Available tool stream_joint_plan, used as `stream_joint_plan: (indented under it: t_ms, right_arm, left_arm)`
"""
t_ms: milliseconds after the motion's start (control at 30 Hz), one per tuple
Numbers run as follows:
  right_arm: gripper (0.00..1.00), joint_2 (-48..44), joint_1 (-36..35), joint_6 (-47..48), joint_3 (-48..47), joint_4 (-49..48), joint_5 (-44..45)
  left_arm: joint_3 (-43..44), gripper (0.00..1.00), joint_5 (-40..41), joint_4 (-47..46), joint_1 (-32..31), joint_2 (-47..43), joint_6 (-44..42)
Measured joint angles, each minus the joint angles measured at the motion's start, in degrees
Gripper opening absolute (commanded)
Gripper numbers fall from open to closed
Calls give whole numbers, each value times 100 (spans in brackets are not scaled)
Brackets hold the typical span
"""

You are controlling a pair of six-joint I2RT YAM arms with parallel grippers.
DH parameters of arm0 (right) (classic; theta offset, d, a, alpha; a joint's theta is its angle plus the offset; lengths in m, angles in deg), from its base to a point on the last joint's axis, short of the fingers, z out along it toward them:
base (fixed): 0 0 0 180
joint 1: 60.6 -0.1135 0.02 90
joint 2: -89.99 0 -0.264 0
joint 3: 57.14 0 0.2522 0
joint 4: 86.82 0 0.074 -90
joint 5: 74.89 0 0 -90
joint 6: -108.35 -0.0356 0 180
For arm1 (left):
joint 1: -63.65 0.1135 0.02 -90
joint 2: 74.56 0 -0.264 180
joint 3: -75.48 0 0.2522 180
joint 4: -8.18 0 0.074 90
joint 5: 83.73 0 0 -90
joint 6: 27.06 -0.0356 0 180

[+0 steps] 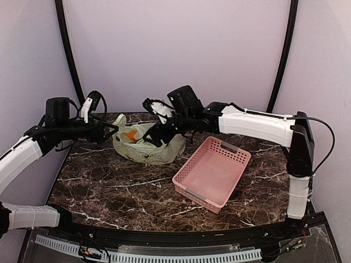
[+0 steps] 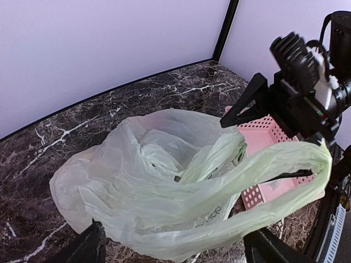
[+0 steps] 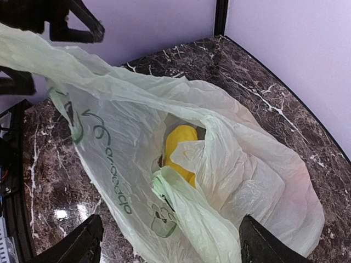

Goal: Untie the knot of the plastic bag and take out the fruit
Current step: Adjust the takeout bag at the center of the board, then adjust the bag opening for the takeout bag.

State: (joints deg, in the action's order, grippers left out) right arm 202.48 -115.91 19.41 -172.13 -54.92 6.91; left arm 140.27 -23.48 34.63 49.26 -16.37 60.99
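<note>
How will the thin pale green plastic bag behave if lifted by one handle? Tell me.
Probably floppy: the thin pale green plastic bag lies crumpled and sagging. Likely light, though the yellow fruit inside could shift and tilt it. Its handle loop is pulled into a narrow strip, so it may stretch.

Fixed camera high at the near edge looks down over the whole table (image 1: 109, 186); both wrist cameras face the plastic bag (image 3: 126, 164) closely from opposite sides
</note>
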Motion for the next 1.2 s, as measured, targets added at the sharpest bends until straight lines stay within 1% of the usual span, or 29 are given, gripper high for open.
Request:
stream_joint_plan:
  t_ms: [100,267,533,633,867,1200]
  right_arm:
    - [85,256,0,103,-254,295,101]
    - [88,553,2,289,-597,603,317]
    - [90,1016,2,743,-1410,929,595]
    - [92,1150,2,841,-1609,1012,627]
    - [93,1346,2,809,-1875,1091,544]
    - [94,1447,2,723,-1967,1191,498]
  left_arm:
    - [227,93,72,116,0,-20,125]
    - [568,95,-28,120,0,-2,271]
    - [809,96,-723,116,-66,459,111]
    - [811,96,-763,118,-302,597,-59]
    - [1086,97,-634,262,-901,780,-549]
    - [1108,99,-330,472,-1318,831,-1150]
